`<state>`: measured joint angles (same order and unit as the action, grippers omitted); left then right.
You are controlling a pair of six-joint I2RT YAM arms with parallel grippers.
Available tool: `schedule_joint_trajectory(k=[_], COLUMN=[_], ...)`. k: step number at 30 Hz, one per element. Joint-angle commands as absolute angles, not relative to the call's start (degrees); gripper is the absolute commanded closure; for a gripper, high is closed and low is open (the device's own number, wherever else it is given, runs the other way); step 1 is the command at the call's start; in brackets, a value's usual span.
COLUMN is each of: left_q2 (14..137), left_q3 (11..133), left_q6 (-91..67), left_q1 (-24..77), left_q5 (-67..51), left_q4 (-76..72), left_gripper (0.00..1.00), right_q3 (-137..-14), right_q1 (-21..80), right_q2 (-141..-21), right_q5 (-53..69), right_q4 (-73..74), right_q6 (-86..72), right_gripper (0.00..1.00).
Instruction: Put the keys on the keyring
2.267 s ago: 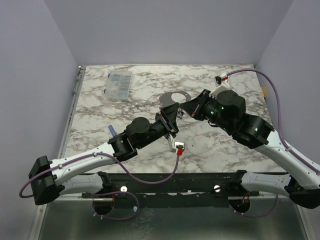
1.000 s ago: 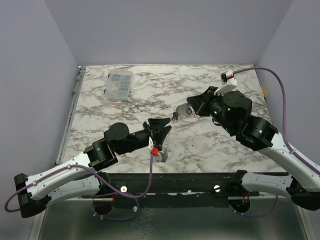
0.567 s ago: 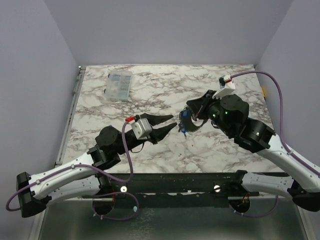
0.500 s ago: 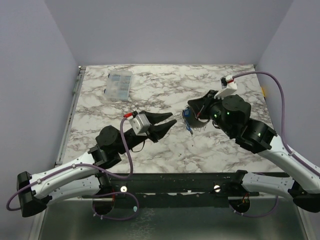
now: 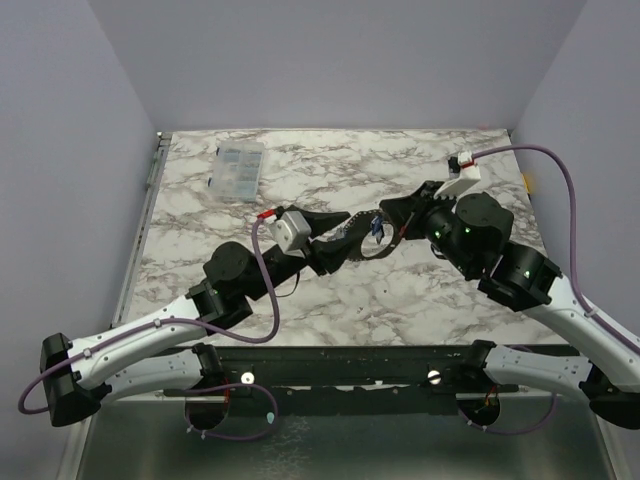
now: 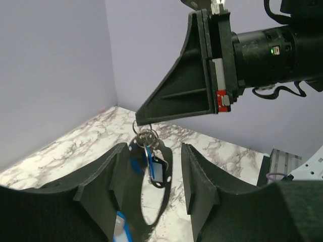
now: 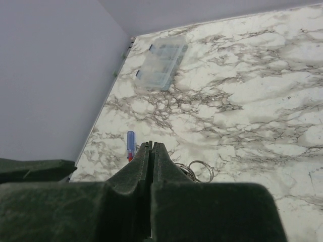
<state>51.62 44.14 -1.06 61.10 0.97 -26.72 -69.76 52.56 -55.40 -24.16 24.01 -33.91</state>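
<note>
Top external: clear compartment box (image 5: 238, 170); well apart from keys (image 5: 372, 230)

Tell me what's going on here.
The right gripper is shut on the keyring, holding it above the table with keys dangling from it. The left gripper is open, its fingers either side of those keys without gripping them. A blue screwdriver lies on the table.
</note>
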Motion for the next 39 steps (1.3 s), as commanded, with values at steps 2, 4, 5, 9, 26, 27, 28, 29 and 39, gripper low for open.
schedule_joint_trajectory(k=[2,4,5,9,26,27,28,29,39], left_q2=[54.1,55.0,55.5,58.0,64.5,64.8,65.1,65.3,66.3], left_q3=[50.6,51.6,52.2,54.7,57.5,57.7,57.9,58.0,56.7], left_q6=[1.5,2.1,2.2,2.3,-4.9,-5.2,-5.3,-5.4,-3.6], left_q1=[60.9,60.7,60.5,59.7,57.7,57.7,57.7,57.7,57.7], left_q5=[-4.3,-6.6,-7.6,-8.8,-12.6,-13.4,-13.9,-13.8,-10.3], left_q4=[-19.1,-17.5,-16.5,-14.3,-18.8,-18.8,-18.9,-18.8,-20.4], left_gripper=[0.43,0.41,0.39,0.37,0.31,0.31,0.31,0.31,0.41], right_q3=[-68.6,-69.0,-69.2,-69.4,-69.2,-69.2,-69.2,-69.2,-70.0], right_q1=[52.7,52.7,52.7,52.7,52.7,52.7,52.7,52.7,52.7], right_q2=[-51.4,-50.9,-50.7,-49.7,-48.3,-48.3,-48.3,-48.3,-48.3], right_q5=[-20.1,-19.8,-19.6,-17.8,-15.3,-15.2,-15.2,-15.2,-15.3], right_q4=[21.3,22.6,23.2,24.1,24.6,24.5,24.6,24.5,24.4], right_q6=[-28.1,-27.5,-27.2,-26.7,-27.3,-27.3,-27.2,-27.2,-27.2], right_gripper=[0.99,0.99,0.99,0.99,0.99,0.99,0.99,0.99,0.99])
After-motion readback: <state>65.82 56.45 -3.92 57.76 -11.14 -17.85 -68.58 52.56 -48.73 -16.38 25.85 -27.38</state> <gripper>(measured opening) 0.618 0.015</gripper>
